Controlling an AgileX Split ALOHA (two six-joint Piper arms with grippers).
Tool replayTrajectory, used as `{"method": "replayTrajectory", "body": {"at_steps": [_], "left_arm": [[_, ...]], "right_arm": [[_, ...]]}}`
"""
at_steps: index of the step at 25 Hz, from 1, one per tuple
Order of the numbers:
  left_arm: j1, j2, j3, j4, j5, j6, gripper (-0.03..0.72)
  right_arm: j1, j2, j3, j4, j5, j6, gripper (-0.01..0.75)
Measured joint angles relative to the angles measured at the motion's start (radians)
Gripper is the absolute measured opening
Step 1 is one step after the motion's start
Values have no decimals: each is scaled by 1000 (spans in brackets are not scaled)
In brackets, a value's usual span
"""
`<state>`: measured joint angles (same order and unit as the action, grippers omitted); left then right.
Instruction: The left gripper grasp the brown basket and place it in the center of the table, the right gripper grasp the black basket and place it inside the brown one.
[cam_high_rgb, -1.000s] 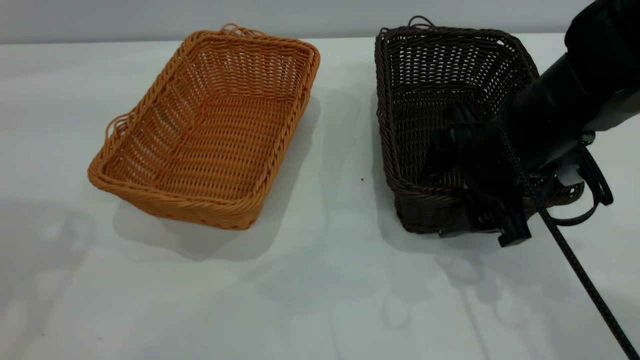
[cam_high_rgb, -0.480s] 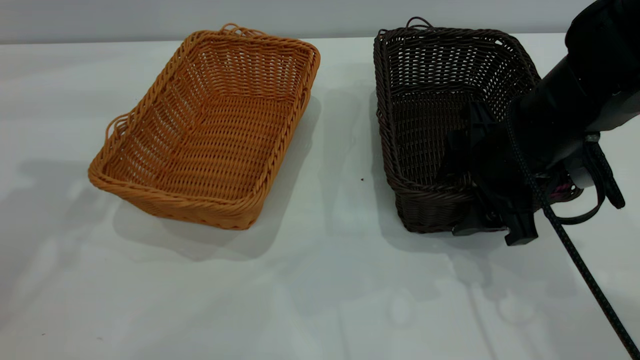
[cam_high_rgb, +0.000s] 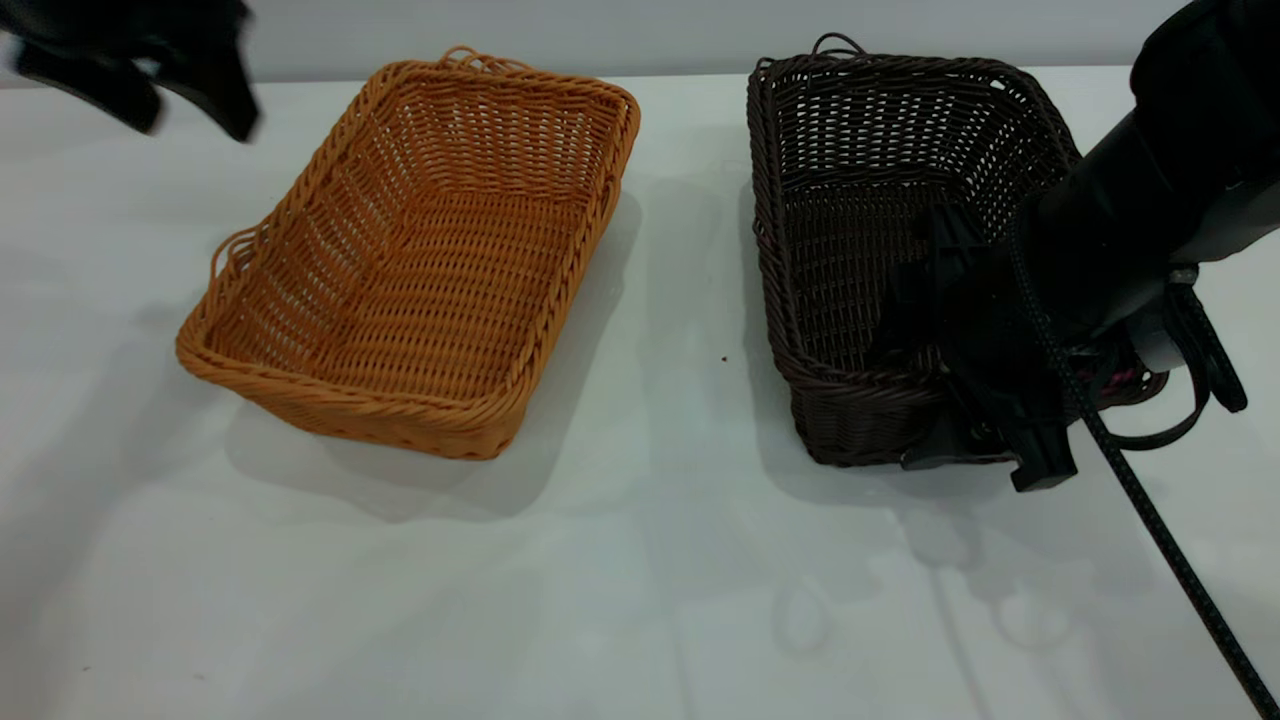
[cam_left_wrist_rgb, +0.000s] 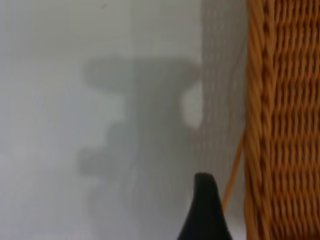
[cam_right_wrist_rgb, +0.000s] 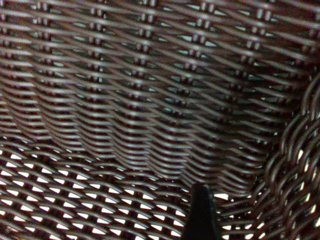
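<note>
Starting at ten o'clock on the bench (cam_high_rgb: 640, 580): the left tool (cam_high_rgb: 150, 70) hovers above the surface, just off the far left corner of the brown basket (cam_high_rgb: 420, 260), not touching it. Its fingers are spread; the left wrist view catches only one dark fingertip (cam_left_wrist_rgb: 204, 210) beside the braided rim. The brown basket sits left of centre, around nine to ten o'clock, so step one, moving it to the middle, is by my reading not done.

Across to three o'clock: the black basket (cam_high_rgb: 880, 200) stands on the bench, well apart from the brown one. The right tool (cam_high_rgb: 975, 400) is down at its near wall, one part inside, one part outside, straddling the rim. It is closing on that wall but not yet clamped, though the dark-on-dark makes the closure hard to confirm. The right wrist view shows weave filling everything, a fingertip (cam_right_wrist_rgb: 200, 215) close to it.

Both placements remain: brown to centre, then black nested inside.

Obstacles? The strip between the baskets holds only a tiny dark speck (cam_high_rgb: 724, 358). The right arm's trailing cable (cam_high_rgb: 1160, 520) runs toward five o'clock.
</note>
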<state>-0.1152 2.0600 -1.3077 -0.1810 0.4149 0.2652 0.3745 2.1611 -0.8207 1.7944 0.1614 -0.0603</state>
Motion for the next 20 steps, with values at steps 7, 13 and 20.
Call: {"method": "replayTrajectory", "body": {"at_steps": [7, 13, 20], "left_arm": [[-14, 214, -126, -10, -34, 7, 521], [-58, 285, -143, -10, -64, 7, 412], [-64, 285, -149, -12, -87, 7, 87]], "right_arm": [[0, 0, 0, 0, 0, -3, 491], [0, 0, 0, 0, -7, -12, 399], [-2, 0, 0, 7, -9, -11, 139]]}}
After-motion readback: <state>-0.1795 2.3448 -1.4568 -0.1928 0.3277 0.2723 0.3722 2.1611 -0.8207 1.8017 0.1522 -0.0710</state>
